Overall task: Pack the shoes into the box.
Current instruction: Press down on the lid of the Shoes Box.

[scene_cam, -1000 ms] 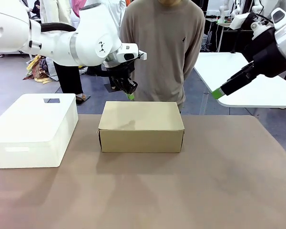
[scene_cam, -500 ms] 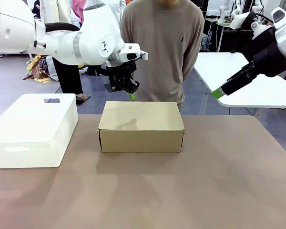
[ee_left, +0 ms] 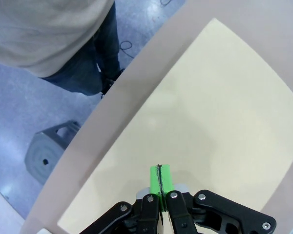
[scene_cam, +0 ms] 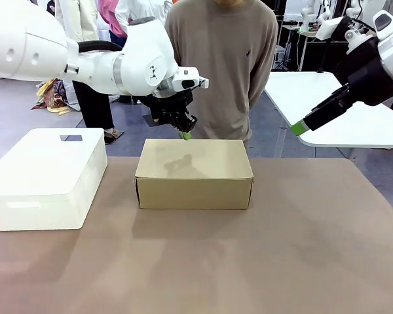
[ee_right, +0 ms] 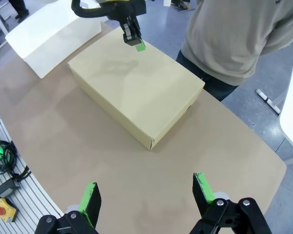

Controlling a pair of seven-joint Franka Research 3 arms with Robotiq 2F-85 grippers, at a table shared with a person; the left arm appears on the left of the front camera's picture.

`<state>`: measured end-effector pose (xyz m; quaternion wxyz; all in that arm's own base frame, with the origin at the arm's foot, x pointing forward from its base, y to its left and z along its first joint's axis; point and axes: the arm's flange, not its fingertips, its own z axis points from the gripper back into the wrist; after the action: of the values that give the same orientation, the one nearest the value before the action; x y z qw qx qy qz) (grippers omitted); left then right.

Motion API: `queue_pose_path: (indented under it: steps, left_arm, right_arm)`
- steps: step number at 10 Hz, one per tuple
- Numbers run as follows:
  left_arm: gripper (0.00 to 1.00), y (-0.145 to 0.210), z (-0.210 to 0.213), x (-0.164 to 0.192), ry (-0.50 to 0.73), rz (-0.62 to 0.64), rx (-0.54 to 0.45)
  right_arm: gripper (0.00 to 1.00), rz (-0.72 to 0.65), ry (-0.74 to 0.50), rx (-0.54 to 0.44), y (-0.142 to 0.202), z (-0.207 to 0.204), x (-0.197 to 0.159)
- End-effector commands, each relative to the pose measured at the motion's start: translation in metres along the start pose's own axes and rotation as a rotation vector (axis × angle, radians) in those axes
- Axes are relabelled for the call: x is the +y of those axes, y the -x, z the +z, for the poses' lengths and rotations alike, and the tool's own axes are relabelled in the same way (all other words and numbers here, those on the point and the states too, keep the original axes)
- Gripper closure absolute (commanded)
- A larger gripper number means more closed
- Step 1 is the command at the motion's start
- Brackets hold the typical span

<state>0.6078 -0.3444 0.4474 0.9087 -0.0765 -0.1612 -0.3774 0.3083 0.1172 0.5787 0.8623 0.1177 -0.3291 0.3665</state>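
The box (scene_cam: 193, 173) stands on the brown table with its lid down, a plain tan cardboard shoebox; it also appears in the wrist views (ee_left: 210, 112) (ee_right: 136, 92). My left gripper (scene_cam: 185, 135) hangs just above the far edge of the lid, green pads pressed together with nothing between them (ee_left: 160, 175); from the right wrist it shows over the box's far corner (ee_right: 139, 45). My right gripper (scene_cam: 299, 128) is raised off to the right, well clear of the box, its fingers wide apart and empty (ee_right: 149, 195). The shoes are out of view.
A white plastic bin (scene_cam: 46, 176) with a handle slot sits left of the box. A person (scene_cam: 223, 65) in a grey-brown sweater stands right behind the box at the far edge. A white table (scene_cam: 340, 111) stands beyond at the right. Bare tabletop (scene_cam: 249, 261) lies in front.
My left gripper has slid a little to the right and lower, closer to the far edge of the box lid. The right arm and the box have stayed put.
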Motion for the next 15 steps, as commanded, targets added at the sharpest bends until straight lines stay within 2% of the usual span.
queue_pose_path:
  steps: [1,4,7,10,15]
  left_arm:
    - [1.00,-0.011,-0.011,0.002,-0.028,0.028,-0.017]
    - [1.00,-0.011,-0.031,0.004,-0.046,0.050,-0.030]
    - [1.00,-0.008,-0.043,0.003,-0.040,0.048,0.005]
    - [1.00,-0.008,-0.005,0.003,-0.091,0.070,-0.016]
    - [1.00,-0.002,0.041,0.022,-0.078,0.090,-0.035]
  right_arm:
    - [0.00,-0.019,0.022,-0.003,0.000,-0.003,0.000]
    - [0.00,-0.019,0.022,-0.003,0.000,-0.003,0.000]
    - [0.00,-0.019,0.022,-0.003,0.000,-0.003,0.000]
    - [0.00,-0.019,0.022,-0.003,0.000,-0.003,0.000]
    - [0.00,-0.019,0.022,-0.003,0.000,-0.003,0.000]
